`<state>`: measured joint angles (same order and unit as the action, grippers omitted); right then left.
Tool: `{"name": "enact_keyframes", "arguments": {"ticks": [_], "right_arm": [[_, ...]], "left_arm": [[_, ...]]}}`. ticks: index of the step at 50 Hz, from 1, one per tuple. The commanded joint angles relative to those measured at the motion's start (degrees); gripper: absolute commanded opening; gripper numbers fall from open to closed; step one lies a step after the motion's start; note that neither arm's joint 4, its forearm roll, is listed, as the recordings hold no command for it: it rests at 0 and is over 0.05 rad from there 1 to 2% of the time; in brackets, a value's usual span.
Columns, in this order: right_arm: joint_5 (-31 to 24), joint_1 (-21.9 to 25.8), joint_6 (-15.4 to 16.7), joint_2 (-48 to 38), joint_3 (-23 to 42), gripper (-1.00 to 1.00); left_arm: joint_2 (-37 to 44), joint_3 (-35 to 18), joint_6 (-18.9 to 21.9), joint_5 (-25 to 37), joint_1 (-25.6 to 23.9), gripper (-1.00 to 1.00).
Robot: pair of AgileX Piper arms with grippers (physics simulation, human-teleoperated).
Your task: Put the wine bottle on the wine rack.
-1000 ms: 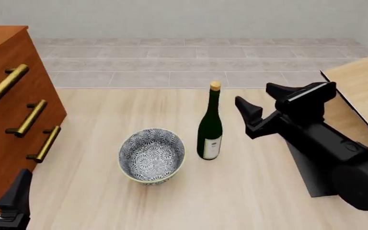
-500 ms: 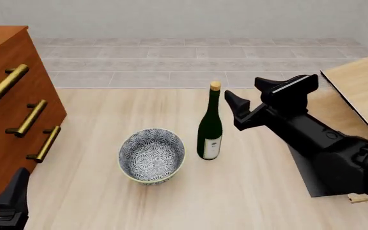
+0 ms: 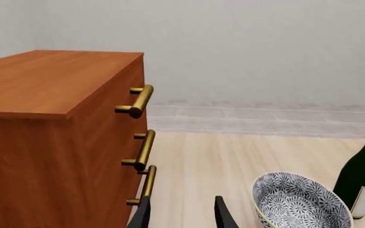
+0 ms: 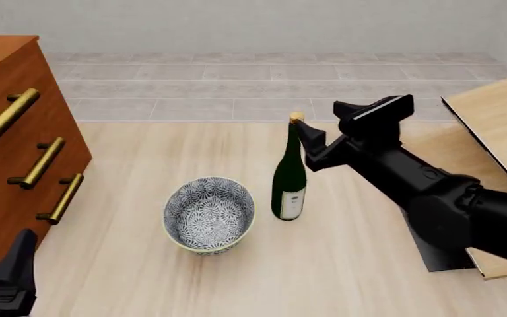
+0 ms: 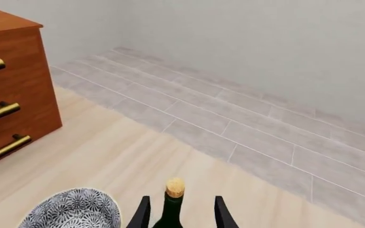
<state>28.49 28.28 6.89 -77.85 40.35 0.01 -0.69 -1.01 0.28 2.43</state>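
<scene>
Standing upright on the tabletop (image 4: 148, 264), the wine bottle (image 4: 290, 179) sits just beside a patterned bowl (image 4: 209, 214). The right claw (image 4: 346, 129) hangs wide open just short of the bottle's neck, its fingers (image 5: 142, 214) not yet around it, gripping nothing. The wine rack (image 4: 491, 132) stands at far right. The left claw (image 3: 181, 216) is parted and empty near a drawer cabinet (image 4: 16, 152).

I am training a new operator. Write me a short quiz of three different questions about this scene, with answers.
1. True or false: the wine bottle lies on its side.
2. Which stands left of the bottle in the front view: (a) patterned bowl, (b) wine rack?
3. Which end effector is nearer to the bottle's neck?

Key: 1. False, it stands upright. 2. (a). 3. The right end effector, open; the left end effector is by the cabinet.
</scene>
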Motion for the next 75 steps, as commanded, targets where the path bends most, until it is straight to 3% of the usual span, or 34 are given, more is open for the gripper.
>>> {"name": "enact_keyframes", "arguments": {"ticks": [1, 75], "right_arm": [[0.3, 0.9, -0.2, -2.6, 2.1, 1.0], [5.5, 0.3, -2.5, -16.5, 6.8, 1.0]], "left_arm": [[0.0, -0.4, 0.2, 0.2, 0.1, 1.0], [0.0, 0.2, 0.6, 0.6, 1.3, 1.0]]}}
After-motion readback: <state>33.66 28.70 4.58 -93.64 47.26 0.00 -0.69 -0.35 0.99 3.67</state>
